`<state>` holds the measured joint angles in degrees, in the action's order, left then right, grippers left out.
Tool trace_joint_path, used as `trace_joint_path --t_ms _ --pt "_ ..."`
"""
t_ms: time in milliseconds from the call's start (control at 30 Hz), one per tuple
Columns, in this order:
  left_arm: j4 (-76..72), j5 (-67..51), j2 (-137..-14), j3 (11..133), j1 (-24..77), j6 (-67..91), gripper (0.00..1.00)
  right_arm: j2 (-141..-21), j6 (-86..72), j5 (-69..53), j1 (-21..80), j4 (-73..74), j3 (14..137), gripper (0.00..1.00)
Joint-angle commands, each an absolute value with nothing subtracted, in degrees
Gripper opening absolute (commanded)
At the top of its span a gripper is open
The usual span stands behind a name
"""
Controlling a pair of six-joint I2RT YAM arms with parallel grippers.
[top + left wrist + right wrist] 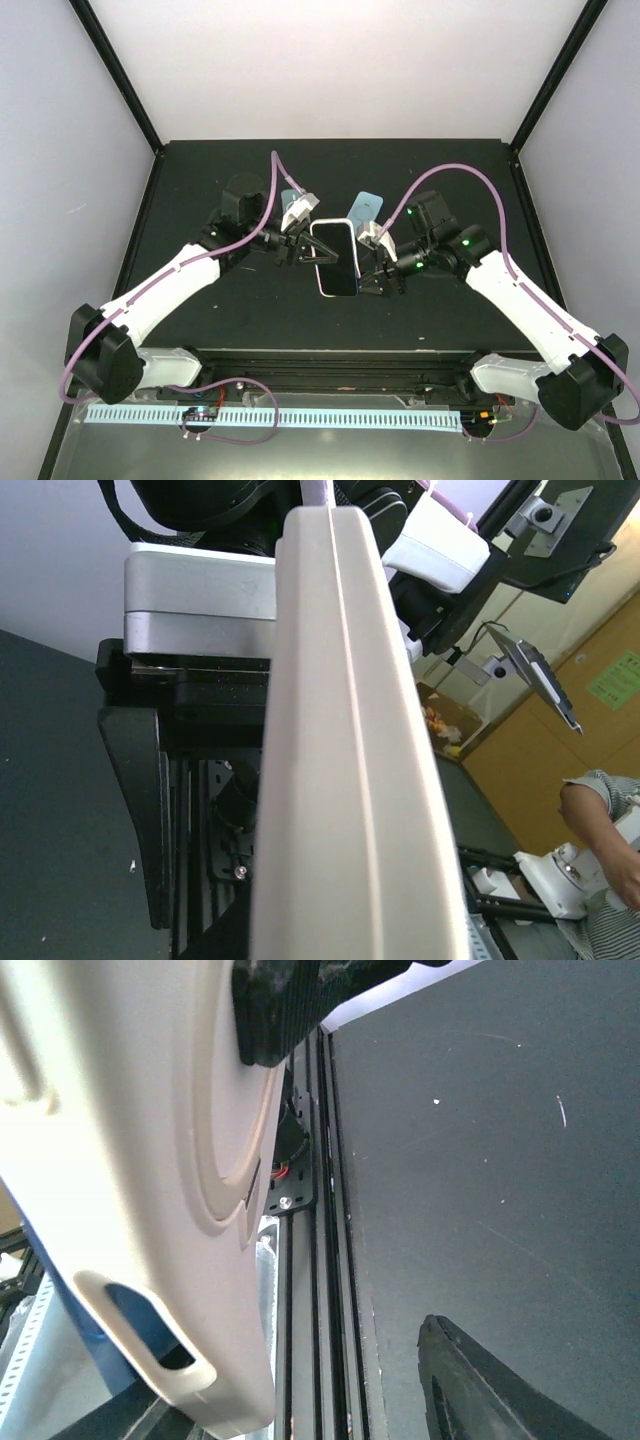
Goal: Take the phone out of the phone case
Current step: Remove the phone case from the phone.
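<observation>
Overhead: black-screened phone [335, 255] in its cream plastic case [321, 282] hangs above the dark desk [230, 310], with the left fingers [291, 248] clamping one edge. Left wrist: only the case rim shows; clamp firmly. Right wrist: the right fingers [300, 1010] are spread, one on the case back; push there.

The phone case [335, 258] sits mid-surface with the left hand [303, 248] and right hand [373, 268] hard against its long sides, so those flanks are blocked; its far and near ends are free from above. Beyond it light-blue flat objects lie on the black surface [330, 165] before the white back wall [330, 70]. Nearer, bare surface runs to the black rail [330, 365]. The left arm [170, 285] and right arm [520, 295] slant across the near corners, and a frame post [118, 72] bounds the left side
</observation>
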<state>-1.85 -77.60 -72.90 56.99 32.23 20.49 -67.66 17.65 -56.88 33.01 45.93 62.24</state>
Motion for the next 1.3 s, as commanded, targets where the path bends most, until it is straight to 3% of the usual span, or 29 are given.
trace_joint_path --t_ms 0,67,233,400,667,700,867,967,1000,1100,1267 --pt "-3.59 -75.25 -75.68 56.75 35.45 23.25 0.02 -66.48 15.45 -61.49 32.78 36.53 67.67 0.49" --pt "-5.33 -74.15 -76.31 56.03 35.48 24.41 0.02 -65.99 14.72 -62.97 32.46 37.11 68.2 0.47" --pt "-7.88 -70.15 -76.72 54.75 35.45 26.84 0.02 -64.63 14.08 -66.72 31.38 39.1 69.05 0.3" --pt "-12.37 -66.86 -76.66 52.14 35.47 30.61 0.02 -61.64 8.24 -64.14 31.29 35.29 66.34 0.39" --pt "-22.17 -59.62 -79.66 50.97 35.5 39.57 0.02 -60.07 4.39 -64.62 30.53 32.63 62.83 0.01" --pt "-22.24 -57.96 -79.7 50.98 35.48 39.86 0.01 -59.77 3.49 -64.53 30.44 31.69 62.09 0.01" --pt "-23.77 -52.21 -79.39 49.27 35.56 41.92 0.02 -57.19 -1.11 -63.67 29.95 28.26 58.95 0.02" --pt "-38.06 -56.37 -80.92 45.61 36.1 50.09 0.02 -55.87 -0.96 -59.51 29.92 28.41 58.6 0.34" --pt "-41.49 -57.51 -81.49 44.89 36.43 52.24 0.02 -55.69 -0.44 -58.38 29.89 28.81 59.1 0.39" --pt "-42.32 -58.62 -81.57 44.53 37.9 51.73 0.01 -56.0 1.3 -57.26 29.88 31.06 61.99 0.42" --pt "-24.85 -54.97 -80.69 48.2 39.23 40.69 0.01 -56.55 3.06 -58.56 29.91 32.71 64.78 0.4"
